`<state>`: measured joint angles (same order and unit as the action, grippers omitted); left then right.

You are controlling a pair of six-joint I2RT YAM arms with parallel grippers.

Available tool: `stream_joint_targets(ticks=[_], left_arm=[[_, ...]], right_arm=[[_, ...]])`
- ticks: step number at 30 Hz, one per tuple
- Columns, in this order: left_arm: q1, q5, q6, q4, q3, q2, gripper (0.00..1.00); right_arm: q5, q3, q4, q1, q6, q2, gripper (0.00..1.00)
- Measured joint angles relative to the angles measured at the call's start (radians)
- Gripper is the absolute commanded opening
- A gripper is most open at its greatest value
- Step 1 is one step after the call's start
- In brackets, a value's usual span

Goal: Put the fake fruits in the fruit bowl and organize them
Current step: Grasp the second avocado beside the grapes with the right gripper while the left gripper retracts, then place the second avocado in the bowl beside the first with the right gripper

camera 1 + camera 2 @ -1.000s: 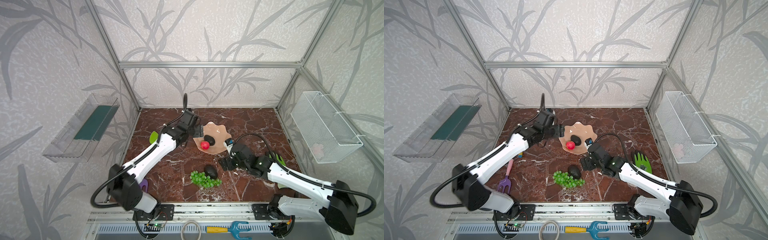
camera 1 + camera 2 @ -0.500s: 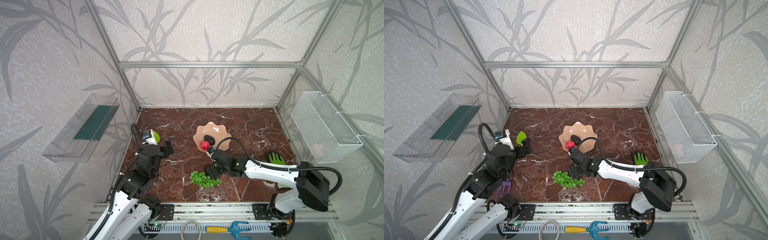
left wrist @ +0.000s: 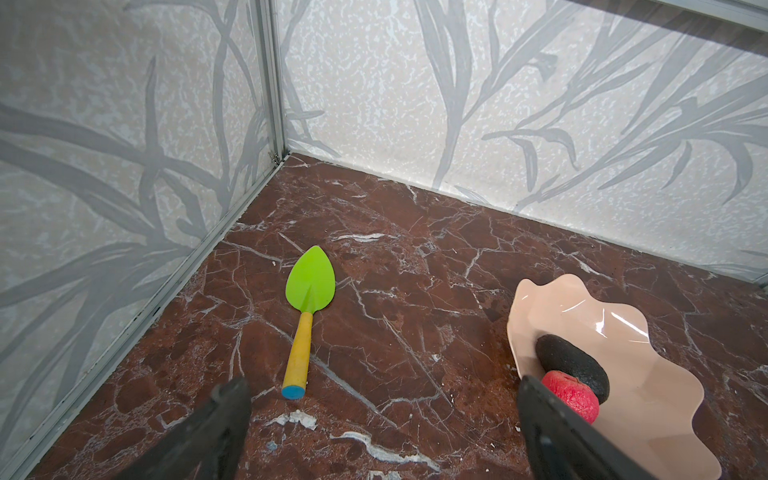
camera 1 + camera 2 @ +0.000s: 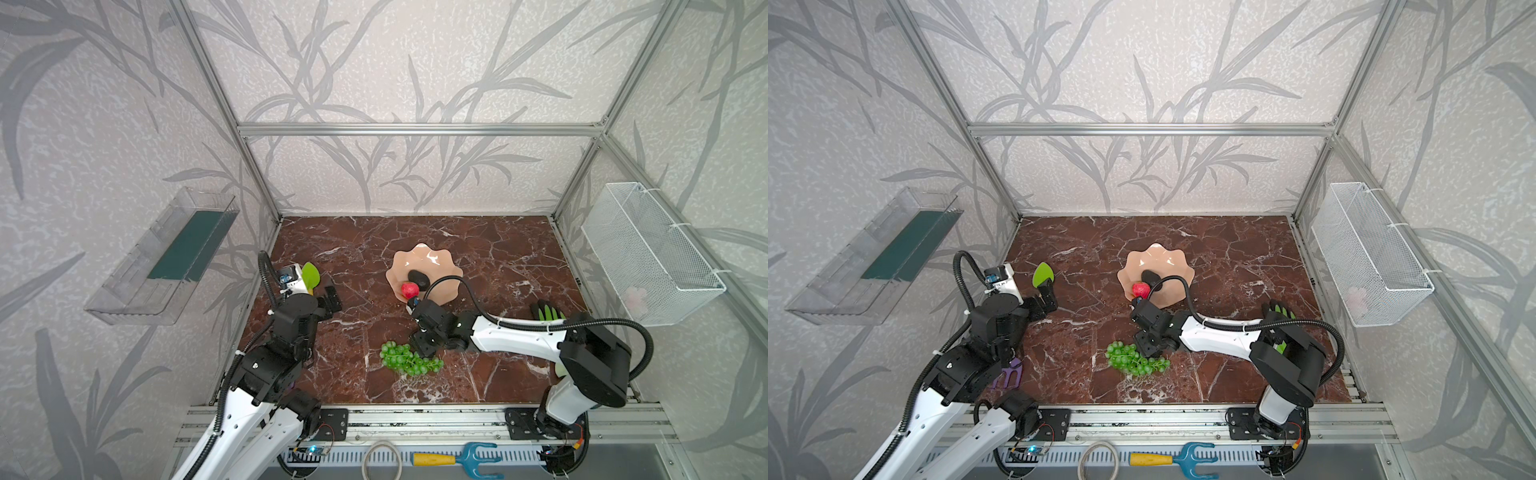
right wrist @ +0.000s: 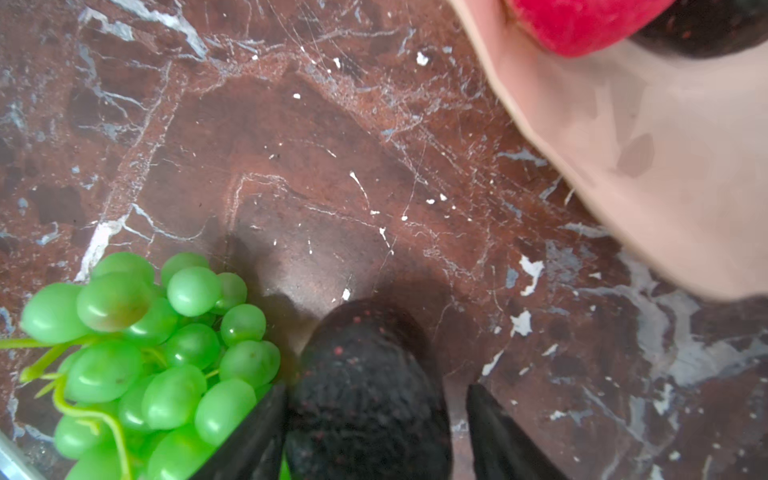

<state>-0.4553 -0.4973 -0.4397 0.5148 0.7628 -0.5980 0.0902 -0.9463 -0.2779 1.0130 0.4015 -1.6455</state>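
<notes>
Halfway: Two Fruits In, Two Out

A dark egg-shaped avocado (image 4: 418, 279) and small round red fruit (image 4: 409, 289) lie in the peach-pink scalloped bowl (image 4: 424, 257). The right pincer (image 5: 376, 392), part-open, straddles the second avocado (image 5: 365, 361) on the surface (image 4: 498, 257) beside green grapes (image 4: 405, 359); the left pincer (image 3: 382, 384) gapes empty.

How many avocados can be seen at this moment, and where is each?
2. One avocado lies in the pink bowl beside the red fruit. The other avocado sits on the table next to the grapes, between the jaws of the right gripper; the top views hide it.
</notes>
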Motion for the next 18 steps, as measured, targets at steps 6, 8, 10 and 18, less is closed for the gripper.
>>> stream_joint_targets(ticks=[6, 8, 10, 18], left_arm=[[0.005, 0.0, 0.002, 0.0, 0.0, -0.009, 0.99], [0.006, 0.0, 0.003, 0.0, 0.0, -0.009, 0.99], [0.007, 0.0, 0.003, 0.0, 0.0, -0.009, 0.99], [0.014, 0.0, 0.004, 0.0, 0.0, -0.008, 0.99]], right_arm=[[0.024, 0.002, -0.005, 0.0, 0.019, 0.003, 0.47], [0.036, 0.011, -0.009, 0.0, 0.025, 0.012, 0.43], [0.052, 0.028, -0.022, 0.0, 0.032, 0.035, 0.43], [0.15, 0.102, -0.127, 0.001, 0.068, 0.266, 0.42]])
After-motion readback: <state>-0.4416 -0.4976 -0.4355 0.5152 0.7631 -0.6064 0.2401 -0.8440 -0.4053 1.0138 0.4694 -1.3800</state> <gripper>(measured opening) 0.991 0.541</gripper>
